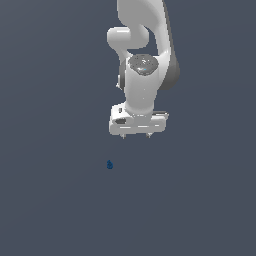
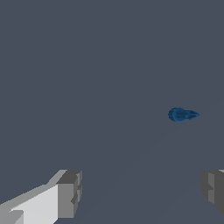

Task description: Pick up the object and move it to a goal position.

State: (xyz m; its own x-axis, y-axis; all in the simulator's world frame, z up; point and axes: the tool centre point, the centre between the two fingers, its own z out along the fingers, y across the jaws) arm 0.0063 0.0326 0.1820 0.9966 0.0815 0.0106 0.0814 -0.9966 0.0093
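Plain dark grey-blue ground is filling both views. The object [image 1: 109,164] [image 2: 183,114], a tiny dark blue blob, is lying on it toward the exterior view's left of the gripper and apart from it, untouched. The gripper [image 1: 136,136] [image 2: 142,192] is hanging above with its jaws standing wide apart, holding nothing, fingertips [image 2: 69,194] well clear of the blob.

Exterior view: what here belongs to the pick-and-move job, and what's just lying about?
Belongs to the job:
- blue blob, on the floor, untouched
- tool, open, apart from the blob

Lying about:
- nothing else visible besides the plain grey floor
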